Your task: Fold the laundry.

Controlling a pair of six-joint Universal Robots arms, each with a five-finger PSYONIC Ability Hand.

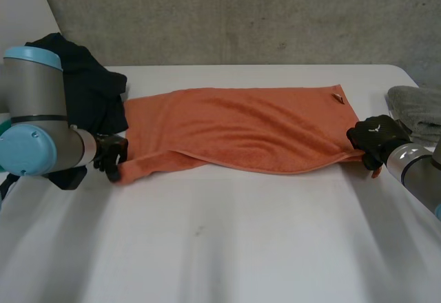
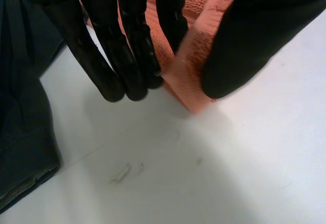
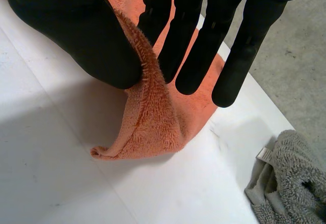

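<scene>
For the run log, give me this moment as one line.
left hand: pinching orange towel corner | right hand: pinching opposite-end corner | dark garment: beside left arm | grey towel: beside right hand

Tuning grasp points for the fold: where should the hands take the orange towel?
Its two near end corners, one per hand, each approached from its own end of the table. The orange towel lies long across, and those corners are thin, free flaps that fit between thumb and fingers. The left hand and right hand pinch them now.
</scene>
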